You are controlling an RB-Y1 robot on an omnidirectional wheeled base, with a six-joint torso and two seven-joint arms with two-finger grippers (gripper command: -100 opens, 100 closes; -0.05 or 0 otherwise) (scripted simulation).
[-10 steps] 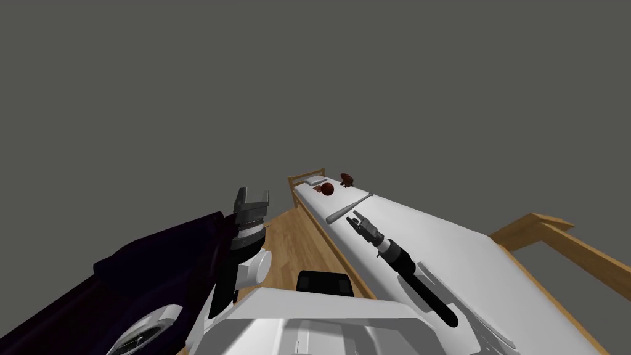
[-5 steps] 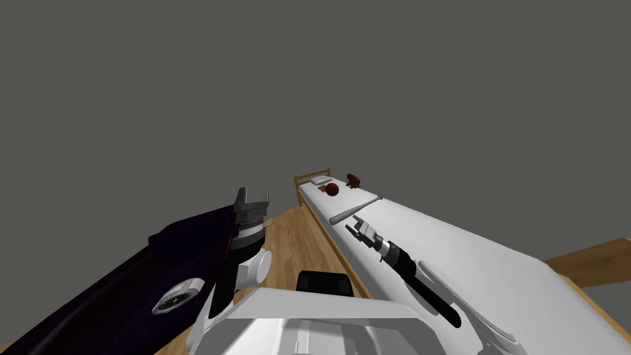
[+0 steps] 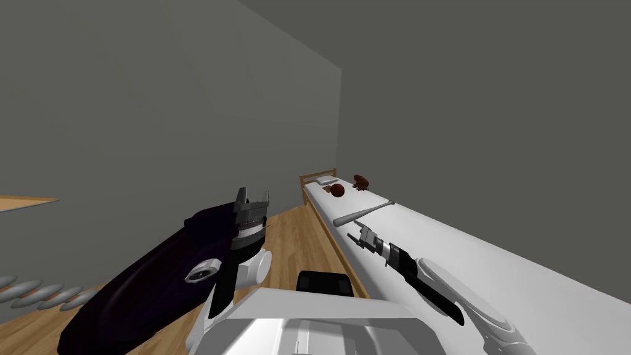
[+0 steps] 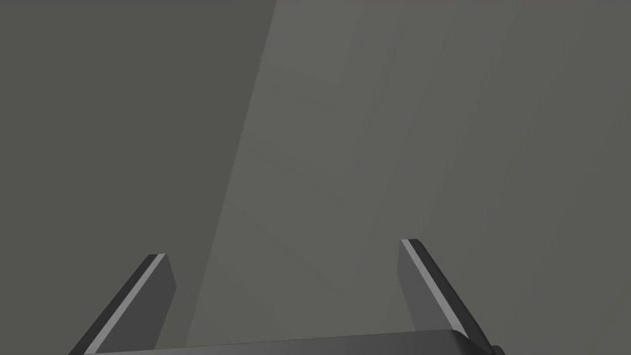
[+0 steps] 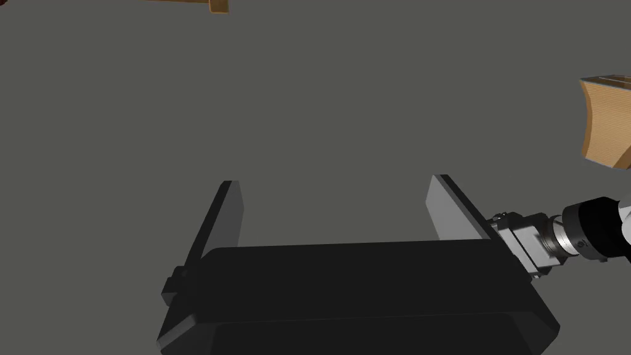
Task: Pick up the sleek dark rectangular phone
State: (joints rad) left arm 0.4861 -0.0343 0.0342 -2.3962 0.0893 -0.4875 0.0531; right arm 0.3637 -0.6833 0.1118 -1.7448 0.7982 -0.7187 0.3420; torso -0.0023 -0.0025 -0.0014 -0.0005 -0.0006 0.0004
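My head camera looks forward, about level and upright, over bed (image 3: 493, 259) and floor (image 3: 296, 240). Left wrist camera sights along the left gripper (image 4: 283, 249) at a grey wall corner (image 4: 242, 123), shared with the head view. Right wrist camera sights along the right gripper (image 5: 334, 180) at a flat grey surface (image 5: 308, 92).

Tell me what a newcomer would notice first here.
The long white bed along the right wall stands out, with a grey bat, a dark red ball and a brown item toward its far end. A dark purple bulk sits low on the left beside the open left gripper; the open right gripper hangs by the bed's edge.
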